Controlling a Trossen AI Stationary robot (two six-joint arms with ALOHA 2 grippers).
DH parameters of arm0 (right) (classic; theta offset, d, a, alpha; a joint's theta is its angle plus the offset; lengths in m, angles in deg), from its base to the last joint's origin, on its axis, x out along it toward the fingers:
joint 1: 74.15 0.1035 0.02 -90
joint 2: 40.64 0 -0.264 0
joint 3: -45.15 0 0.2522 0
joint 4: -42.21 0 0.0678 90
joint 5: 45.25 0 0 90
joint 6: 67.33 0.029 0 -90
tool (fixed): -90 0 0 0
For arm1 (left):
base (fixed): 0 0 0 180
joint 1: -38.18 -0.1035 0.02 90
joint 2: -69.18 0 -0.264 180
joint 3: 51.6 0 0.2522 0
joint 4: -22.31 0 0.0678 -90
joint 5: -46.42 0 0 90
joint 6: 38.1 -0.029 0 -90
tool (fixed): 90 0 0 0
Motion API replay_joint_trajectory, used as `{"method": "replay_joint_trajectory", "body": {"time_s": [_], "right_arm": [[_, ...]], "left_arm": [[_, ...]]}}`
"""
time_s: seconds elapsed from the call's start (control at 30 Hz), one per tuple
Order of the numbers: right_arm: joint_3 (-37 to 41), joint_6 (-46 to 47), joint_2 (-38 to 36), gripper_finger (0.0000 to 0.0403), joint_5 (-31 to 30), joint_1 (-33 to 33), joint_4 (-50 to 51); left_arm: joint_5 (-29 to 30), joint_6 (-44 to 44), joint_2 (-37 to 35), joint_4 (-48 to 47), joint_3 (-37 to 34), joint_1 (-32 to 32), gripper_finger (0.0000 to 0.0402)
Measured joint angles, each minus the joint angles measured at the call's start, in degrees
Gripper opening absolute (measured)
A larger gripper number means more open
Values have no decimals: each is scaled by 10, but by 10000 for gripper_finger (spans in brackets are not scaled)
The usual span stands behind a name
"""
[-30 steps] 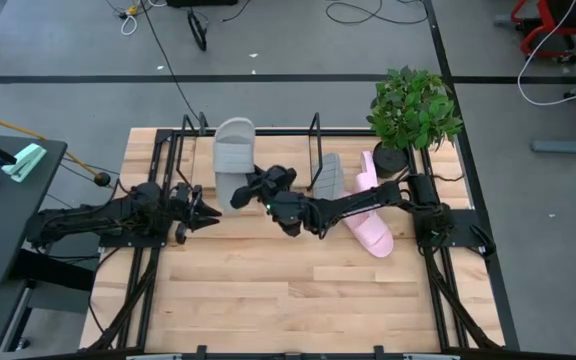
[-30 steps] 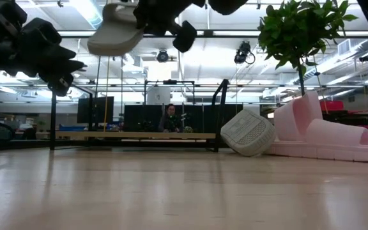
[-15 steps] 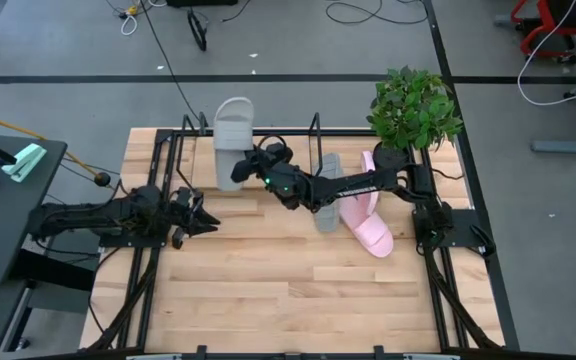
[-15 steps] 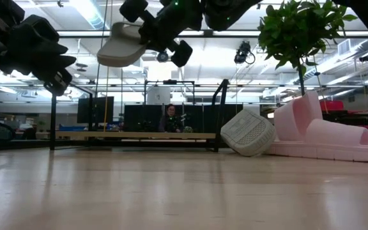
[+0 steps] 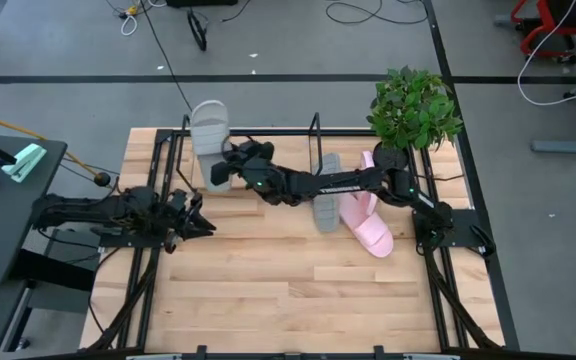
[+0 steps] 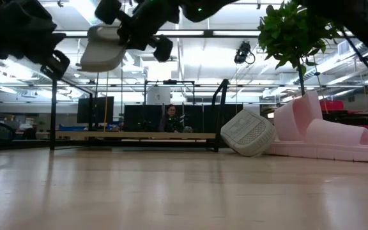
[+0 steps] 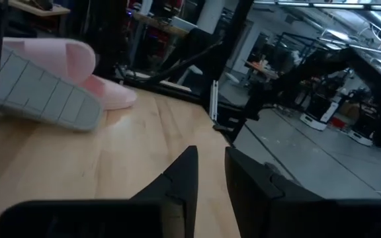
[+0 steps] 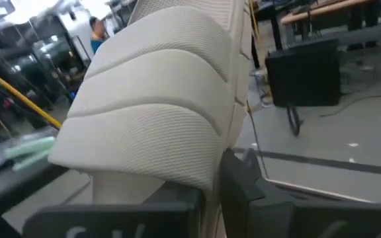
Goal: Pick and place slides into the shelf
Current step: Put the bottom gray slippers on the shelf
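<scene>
My right gripper (image 5: 236, 166) has reached across the table and is shut on a grey slide (image 5: 208, 138), which it holds in the air above the left looped end (image 5: 187, 130) of the black wire shelf. In the low view this slide (image 6: 101, 51) hangs high, sole down. The second grey slide (image 5: 326, 192) lies on its side edge next to the shelf's right looped end (image 5: 315, 140). The pink pair (image 5: 368, 218) lies beside it, one slide on its edge. My left gripper (image 5: 199, 215) waits in the air at the table's left, open by a narrow gap (image 7: 210, 182). My right gripper holds the grey slide by its near end, at the sole's edge (image 8: 233, 142) just behind the wide strap (image 8: 157, 99). One finger (image 8: 240, 182) lies on the sole's underside; the strap hides the other. The fingers come from the table's right. The slide is lifted clear.
A potted plant (image 5: 413, 108) stands at the far right corner, close behind the pink pair. Black arm-mount rails (image 5: 153, 290) run along both sides of the table. Bare wood (image 5: 288, 290) fills the near half. A person (image 6: 170, 119) sits in the room beyond.
My right gripper has carried the grey slide toward the table's left and far edge, from near the shelf's middle to above its left end. The slide stayed lifted and turned a little. My left gripper has drawn back slightly toward the left edge.
</scene>
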Motion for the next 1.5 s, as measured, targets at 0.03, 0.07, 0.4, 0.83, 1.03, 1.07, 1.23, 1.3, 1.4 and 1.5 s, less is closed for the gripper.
{"method": "replay_joint_trajectory", "body": {"time_s": [0.03,0.07,0.4,0.83,1.03,1.07,1.23,1.3,1.4,1.5], "right_arm": [[-15,6,9,32,13,-7,10],[-29,13,17,32,24,-15,25],[-53,148,72,32,98,-76,64],[-53,215,98,32,88,-83,46],[-53,208,97,32,78,-80,51],[-53,209,97,32,78,-80,51],[-65,207,97,32,72,-75,34],[-75,197,97,32,66,-72,42],[-90,176,97,32,61,-71,44],[-108,167,97,32,60,-72,63]], "left_arm": [[0,-2,0,-8,9,3,80],[0,-4,0,-20,19,6,80],[27,-60,0,-129,139,18,68],[136,-146,0,-195,212,17,46],[140,-147,0,-196,212,17,43],[140,-147,0,-196,212,17,44],[141,-147,0,-194,212,17,44],[144,-146,0,-194,212,17,42],[149,-145,0,-194,212,17,38],[149,-145,0,-194,212,17,34]]}}
